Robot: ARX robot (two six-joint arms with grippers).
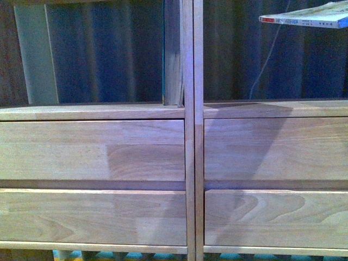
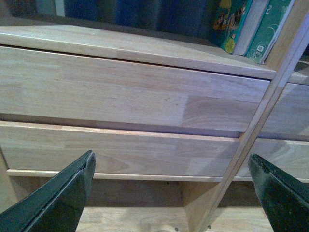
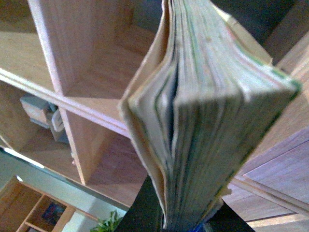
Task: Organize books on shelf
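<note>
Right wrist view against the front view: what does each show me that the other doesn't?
Only the right wrist: the book's splayed page edges, clamped in the right gripper. Only the front: its white spine with a red band, lying flat high at the right column's open compartment. Both: the held book and the wooden shelf.

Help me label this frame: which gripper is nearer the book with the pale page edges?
Right. The right gripper is shut on the book, touching it. The left gripper hangs open, facing the drawer fronts, holding nothing, with that book nowhere in its view.
</note>
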